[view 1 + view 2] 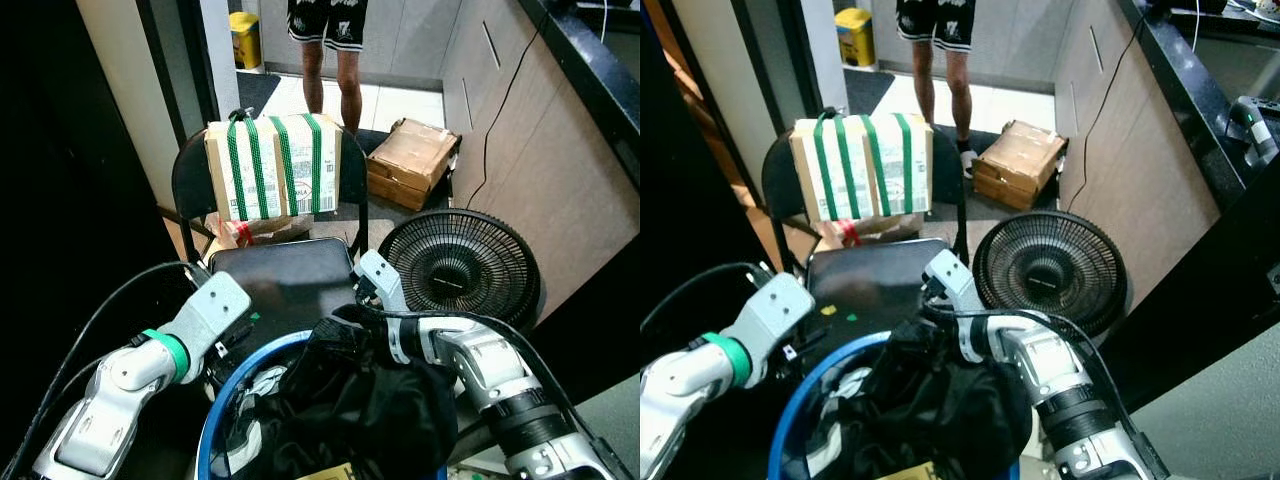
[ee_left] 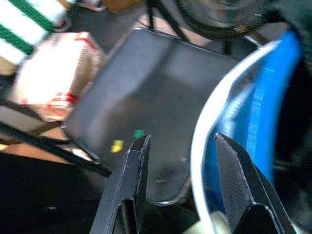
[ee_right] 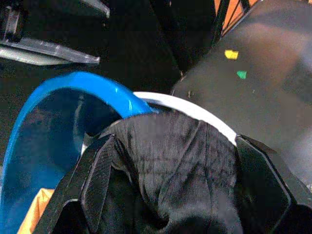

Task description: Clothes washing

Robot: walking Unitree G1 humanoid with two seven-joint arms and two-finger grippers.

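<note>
Two grippers at blue basket point(image 1: 225, 400): right gripper point(image 3: 170, 185) spread wide around dark garment point(image 3: 165, 161), left gripper point(image 2: 183, 170) open astride rim; you close, lift next.

glossy plastic basket point(image 1: 225, 405), ribbed black cloth point(image 3: 170, 156).

the scene is seen from the head by both eye views, faced forward and down over the blue basket point(image 1: 225, 400), with the black chair seat point(image 1: 285, 280), the strapped box point(image 1: 275, 165) and the floor fan point(image 1: 1050, 265) shared farther off. the left wrist view is held close over the basket's rim and the seat, somewhat blurred. the right wrist view is pressed very near the dark clothes point(image 3: 170, 165) at the same rim.
</note>
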